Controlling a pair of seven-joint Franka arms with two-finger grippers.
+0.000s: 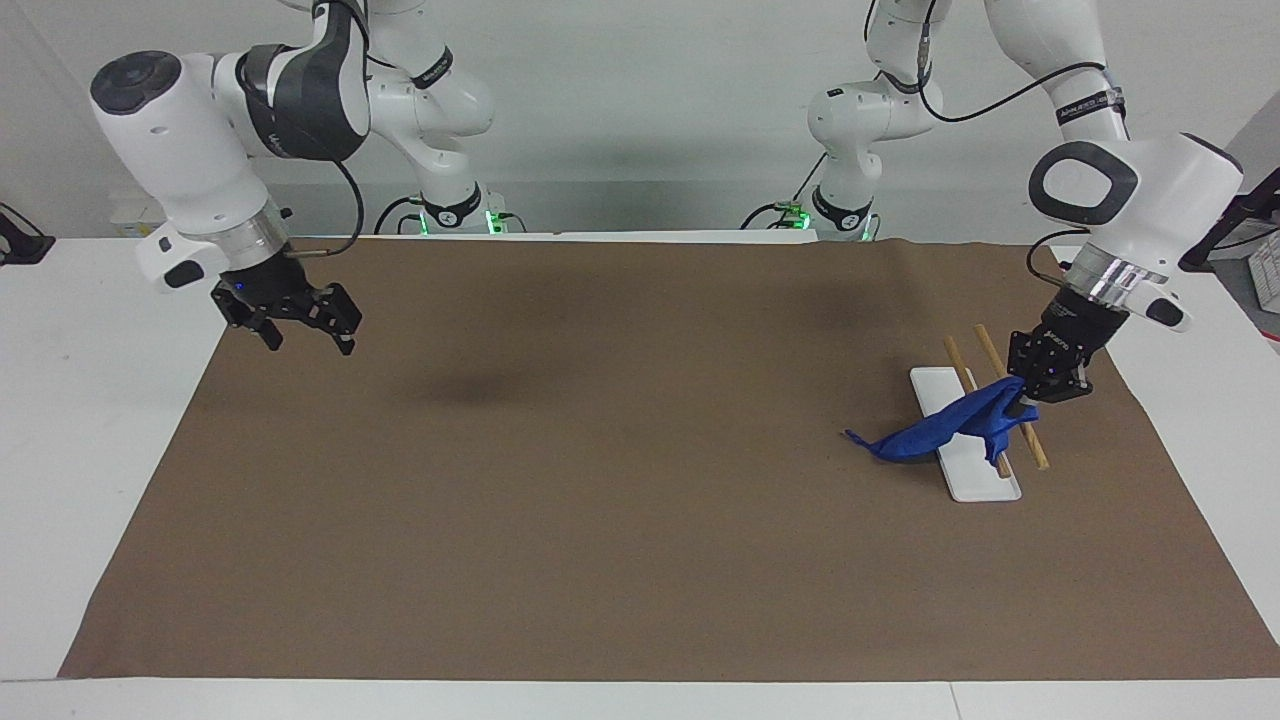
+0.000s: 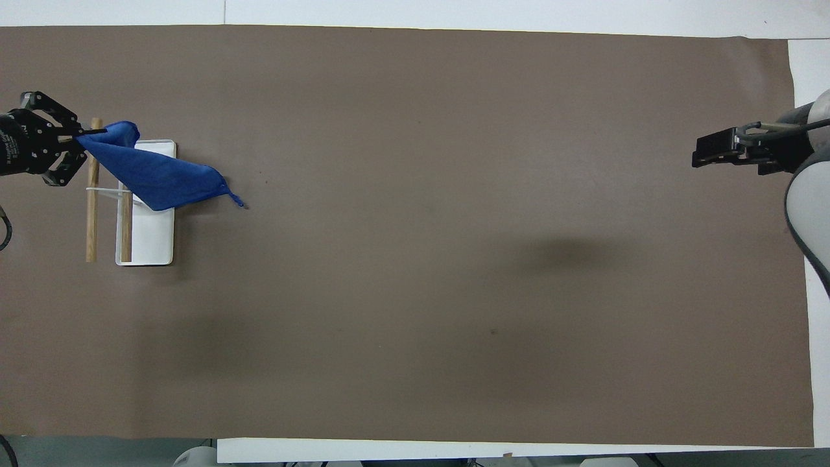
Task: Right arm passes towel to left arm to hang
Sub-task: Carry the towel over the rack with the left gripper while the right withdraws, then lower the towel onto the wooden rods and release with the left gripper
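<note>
The left gripper [image 1: 1022, 400] is shut on one corner of the blue towel [image 1: 935, 432] and holds it just past the two wooden rods [image 1: 1030, 440] of the hanging rack. The towel stretches from the gripper across both rods and the rack's white base [image 1: 975, 480]. Its loop tail hangs by the mat at the rack's inner side. In the overhead view the left gripper [image 2: 79, 136] sits outside the rods [image 2: 91, 214], and the towel [image 2: 159, 180] spreads over the base [image 2: 152, 240]. The right gripper [image 1: 308, 338] is open and empty over the mat's edge at the right arm's end; it also shows in the overhead view [image 2: 697, 152].
A brown mat [image 1: 600, 500] covers most of the white table [image 1: 90, 400]. The rack stands on the mat toward the left arm's end. Nothing else lies on the mat.
</note>
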